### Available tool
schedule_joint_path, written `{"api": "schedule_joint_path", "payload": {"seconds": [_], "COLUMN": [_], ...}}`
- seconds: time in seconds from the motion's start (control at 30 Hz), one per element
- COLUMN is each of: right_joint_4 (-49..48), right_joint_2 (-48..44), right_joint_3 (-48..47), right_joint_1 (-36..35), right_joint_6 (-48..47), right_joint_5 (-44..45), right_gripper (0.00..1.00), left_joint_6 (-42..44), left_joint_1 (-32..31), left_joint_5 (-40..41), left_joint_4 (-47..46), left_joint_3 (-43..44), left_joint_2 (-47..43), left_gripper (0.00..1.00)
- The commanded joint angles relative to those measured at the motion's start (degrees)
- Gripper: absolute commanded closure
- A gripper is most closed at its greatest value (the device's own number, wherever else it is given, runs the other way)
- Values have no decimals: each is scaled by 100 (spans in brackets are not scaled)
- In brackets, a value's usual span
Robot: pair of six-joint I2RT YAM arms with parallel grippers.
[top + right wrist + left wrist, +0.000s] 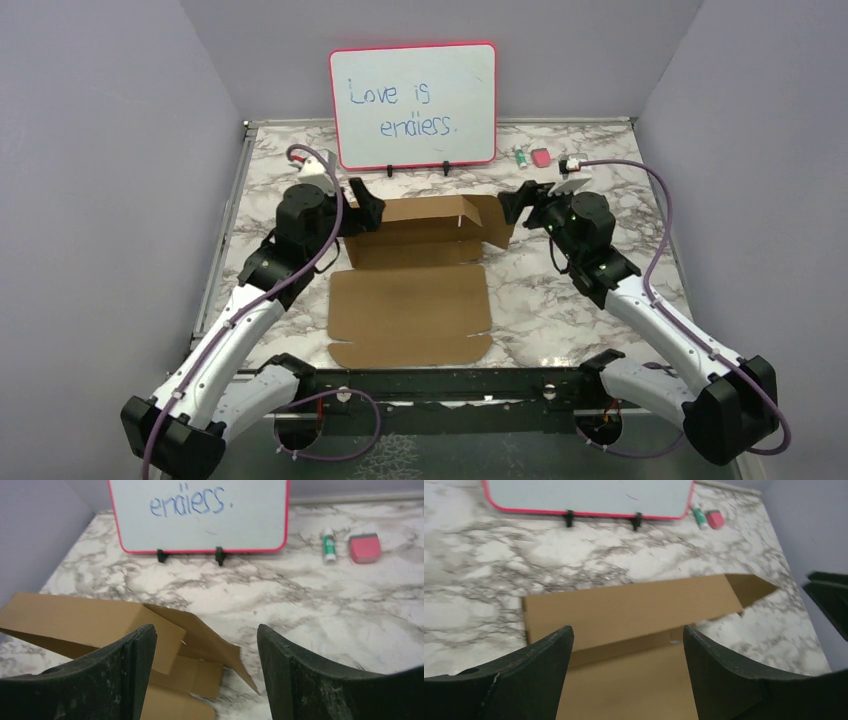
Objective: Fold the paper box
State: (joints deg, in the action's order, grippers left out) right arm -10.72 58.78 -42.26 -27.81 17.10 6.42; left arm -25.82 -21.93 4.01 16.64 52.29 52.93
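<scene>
The paper box [410, 312] is plain brown cardboard on the marble table, with a flat panel toward the near edge. Its far half [428, 228] stands partly folded up, with a back wall and side flaps raised. My left gripper [366, 206] hovers at the box's far left corner, open with nothing between its fingers. The left wrist view shows the raised wall [624, 611] beyond and below the open left gripper [628, 636]. My right gripper [514, 204] is at the far right corner, also open. In the right wrist view the right flap [210, 635] is beyond and below the spread fingertips [139, 655].
A pink-framed whiteboard [413, 105] stands on clips at the back of the table. A green-and-white marker [520, 156] and a pink eraser [541, 157] lie to its right. Purple walls close in both sides.
</scene>
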Motion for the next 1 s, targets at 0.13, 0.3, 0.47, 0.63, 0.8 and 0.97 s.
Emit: {"api": "schedule_joint_path", "payload": {"seconds": [0.13, 0.3, 0.47, 0.63, 0.8, 0.97], "right_joint_4": [-1172, -2102, -2923, -3079, -3199, -3252], "right_joint_2": [104, 360, 1002, 1291, 1434, 1649], "right_joint_3": [1004, 1469, 1595, 1557, 1534, 1484], "right_joint_1": [1430, 1630, 1787, 1791, 1788, 1791], "right_joint_6": [36, 5, 62, -36, -159, -340], "right_joint_5": [-2410, -2837, -3428, -3604, -3792, -4062], "right_gripper": [21, 22, 25, 31, 37, 47], "left_joint_6": [-173, 44, 112, 84, 274, 635], "left_joint_1": [-2179, -2602, -2979, -3247, -3511, -3660], "left_joint_5": [482, 557, 407, 566, 898, 1275], "left_joint_4": [-579, -866, -1625, -2446, -3071, -3546], "left_joint_3": [-167, -384, -887, -1330, -1462, -1367], "left_joint_2": [211, 307, 484, 840, 1466, 2097], "left_gripper": [20, 20, 20, 20, 20, 19]}}
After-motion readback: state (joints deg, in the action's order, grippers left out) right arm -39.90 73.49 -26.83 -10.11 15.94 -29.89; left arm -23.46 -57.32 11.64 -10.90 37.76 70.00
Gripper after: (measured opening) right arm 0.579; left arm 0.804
